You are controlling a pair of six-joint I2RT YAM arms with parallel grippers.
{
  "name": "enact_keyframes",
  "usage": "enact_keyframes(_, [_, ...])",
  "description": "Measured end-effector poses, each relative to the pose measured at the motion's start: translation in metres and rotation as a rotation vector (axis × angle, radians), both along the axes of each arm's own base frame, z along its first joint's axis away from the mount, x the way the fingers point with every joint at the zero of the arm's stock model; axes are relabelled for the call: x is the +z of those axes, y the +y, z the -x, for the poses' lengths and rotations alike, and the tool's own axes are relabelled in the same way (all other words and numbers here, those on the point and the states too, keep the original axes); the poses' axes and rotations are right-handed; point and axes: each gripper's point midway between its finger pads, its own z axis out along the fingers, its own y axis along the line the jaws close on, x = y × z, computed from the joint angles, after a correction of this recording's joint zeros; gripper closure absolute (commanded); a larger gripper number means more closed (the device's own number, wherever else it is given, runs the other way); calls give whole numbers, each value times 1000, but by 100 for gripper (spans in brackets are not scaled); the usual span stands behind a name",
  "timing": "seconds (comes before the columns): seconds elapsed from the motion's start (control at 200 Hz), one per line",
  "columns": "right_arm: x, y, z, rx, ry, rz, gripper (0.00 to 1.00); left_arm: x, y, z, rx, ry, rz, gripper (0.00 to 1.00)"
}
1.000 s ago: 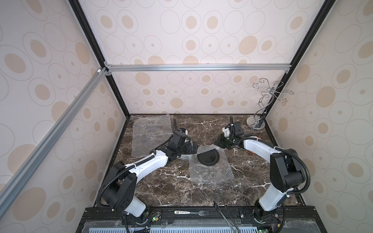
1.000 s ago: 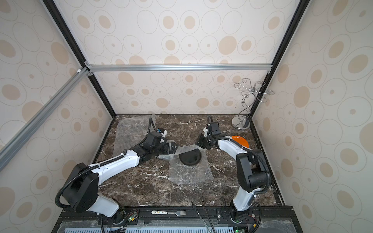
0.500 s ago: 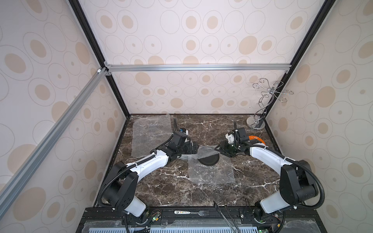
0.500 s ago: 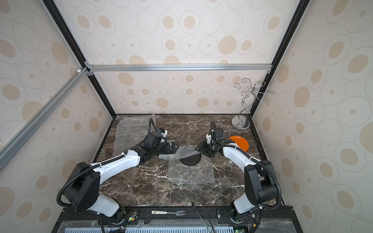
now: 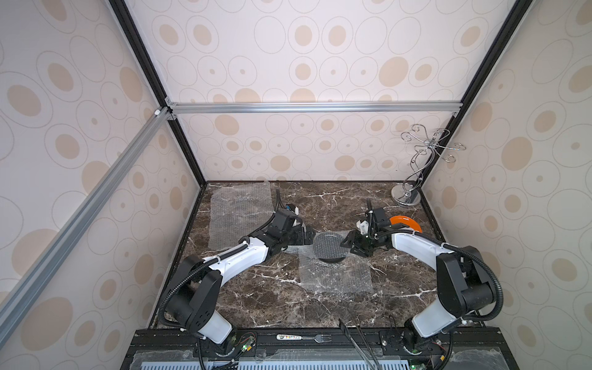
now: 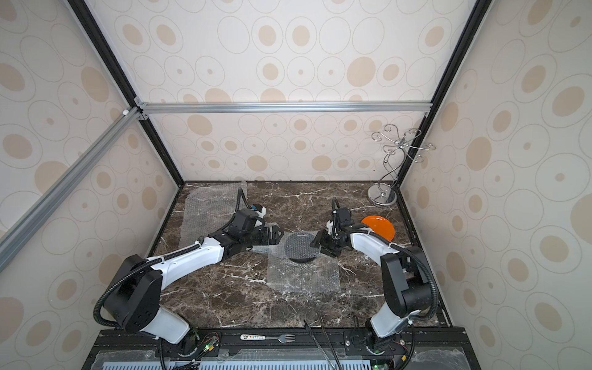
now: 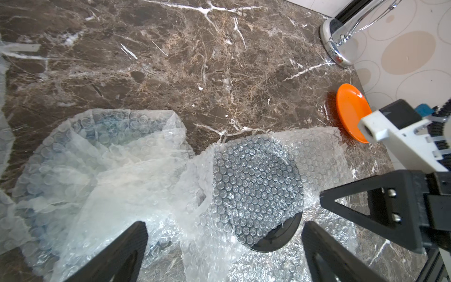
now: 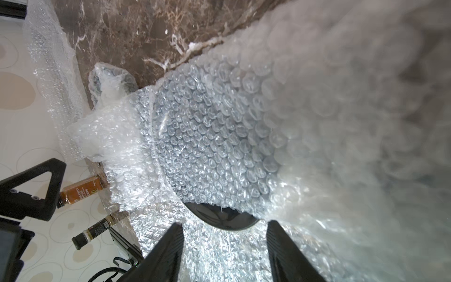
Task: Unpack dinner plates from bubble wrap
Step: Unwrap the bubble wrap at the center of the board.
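Your left claw (image 5: 307, 238) and right claw (image 5: 349, 247) both stand open on either side of the dark grey plate (image 7: 275, 241), mostly covered by bubble wrap (image 5: 336, 275) on the tabletop (image 5: 256, 298).

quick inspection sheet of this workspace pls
surface: marble table, no spills seen
job's things: grey plate mostly under wrap flap; orange plate bare; second bundle by left tool; flat sheet far left
clutter: wire stand, far corner; fork on front rail; two small bottles
grippers: left tool open; right tool open; both flank grey plate, empty
cables: black hoses loop along both arms
surroundings: patterned walls, aluminium frame
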Motion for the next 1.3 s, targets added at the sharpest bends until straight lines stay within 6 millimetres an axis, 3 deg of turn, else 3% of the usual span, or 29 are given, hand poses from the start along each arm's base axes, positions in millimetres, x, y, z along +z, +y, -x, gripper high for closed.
enact_keyframes(0.095, [0,0,3,-10,0,2,32,-2,1,2,0,4,-3,0])
enact_keyframes(0.305, [-14,-9,38,-55,49,5,31,-7,3,4,0,10,-6,0])
enact_keyframes(0.41, [-24,-12,44,-75,66,11,33,-6,2,3,-1,4,-1,0])
enact_keyframes(0.665, [-21,-11,24,-99,11,19,42,-5,2,1,0,-1,4,0])
enact_keyframes(0.955, [-32,-7,5,-119,1,24,42,-3,2,0,0,-5,10,0])
enact_keyframes(1.025, [-32,-7,3,-121,-4,20,47,-4,2,0,0,-5,11,0])
enact_keyframes(1.181, [-33,-5,-2,-130,-14,11,76,-8,1,-1,-5,3,13,0])
enact_keyframes(1.301, [-29,-4,-8,-127,-32,10,86,-12,0,-1,-6,12,10,0])
